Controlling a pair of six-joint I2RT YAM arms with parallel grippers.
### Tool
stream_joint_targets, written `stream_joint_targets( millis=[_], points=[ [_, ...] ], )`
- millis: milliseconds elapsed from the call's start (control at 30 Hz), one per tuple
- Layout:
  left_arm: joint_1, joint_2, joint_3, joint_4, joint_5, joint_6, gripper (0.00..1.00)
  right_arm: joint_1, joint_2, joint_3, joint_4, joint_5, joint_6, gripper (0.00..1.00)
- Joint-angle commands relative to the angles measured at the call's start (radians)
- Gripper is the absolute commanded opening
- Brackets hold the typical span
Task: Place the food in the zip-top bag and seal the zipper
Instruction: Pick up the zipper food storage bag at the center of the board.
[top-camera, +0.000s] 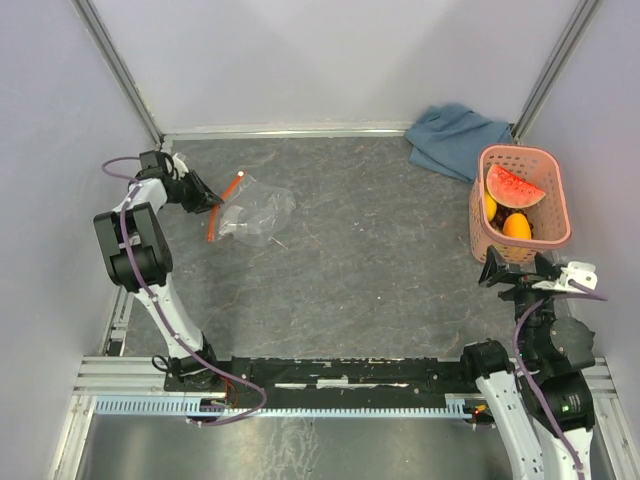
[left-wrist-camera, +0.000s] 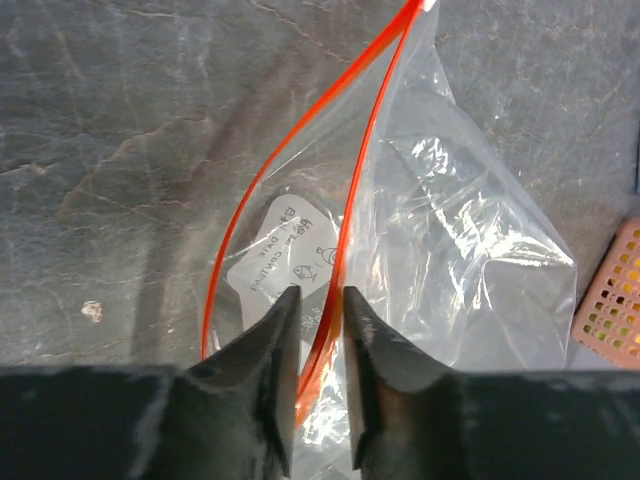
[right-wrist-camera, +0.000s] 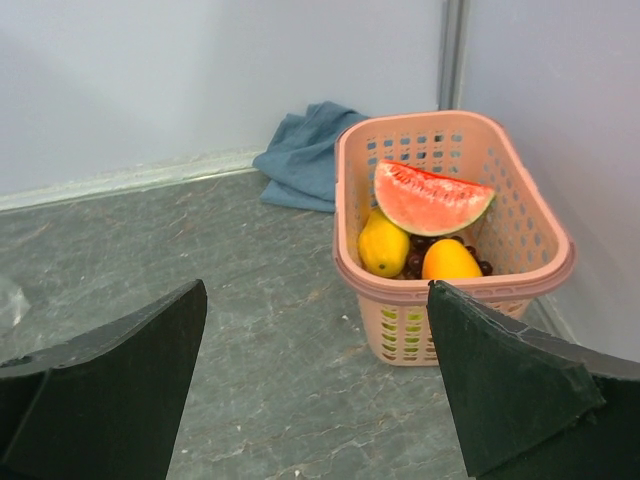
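Note:
The clear zip-top bag (top-camera: 255, 212) lies at the table's far left with its mouth gaping. My left gripper (top-camera: 207, 203) is at the mouth. In the left wrist view one run of the red-orange zipper (left-wrist-camera: 352, 190) passes between its fingers (left-wrist-camera: 318, 295), which stand close together with a narrow gap around the strip. The food sits in a pink basket (top-camera: 550, 200): a watermelon wedge (right-wrist-camera: 430, 198), an orange fruit (right-wrist-camera: 450, 262), a yellow fruit (right-wrist-camera: 384, 246) and dark grapes (right-wrist-camera: 415, 262). My right gripper (right-wrist-camera: 316, 287) hangs wide open and empty just in front of the basket.
A blue-grey cloth (top-camera: 455, 138) is bunched in the far right corner behind the basket. Grey walls close in the table on three sides. A white printed label (left-wrist-camera: 285, 262) shows through the bag near my left fingertips.

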Motion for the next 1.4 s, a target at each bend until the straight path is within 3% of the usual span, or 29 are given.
stream_joint_targets(
  millis=[0,167,533,900,1367],
  points=[
    [-0.019,-0.058,-0.019,0.053,0.088,-0.008,0.22,0.004,0.048,0.017,0.033,-0.084,0.034,0.99],
    [-0.055,-0.168,-0.071,0.065,0.081,-0.031,0.03,0.004,0.136,0.051,0.007,-0.177,0.088,0.99],
    [-0.170,-0.533,-0.329,0.251,-0.030,-0.182,0.03,0.004,0.341,0.053,0.095,-0.491,0.250,0.99],
    [-0.450,-0.910,-0.643,0.461,-0.307,-0.298,0.03,0.010,0.578,0.024,0.277,-0.733,0.379,0.95],
    [-0.810,-0.994,-0.626,0.467,-0.525,-0.149,0.03,0.249,0.808,0.133,0.290,-0.562,0.510,0.91]
  ],
)
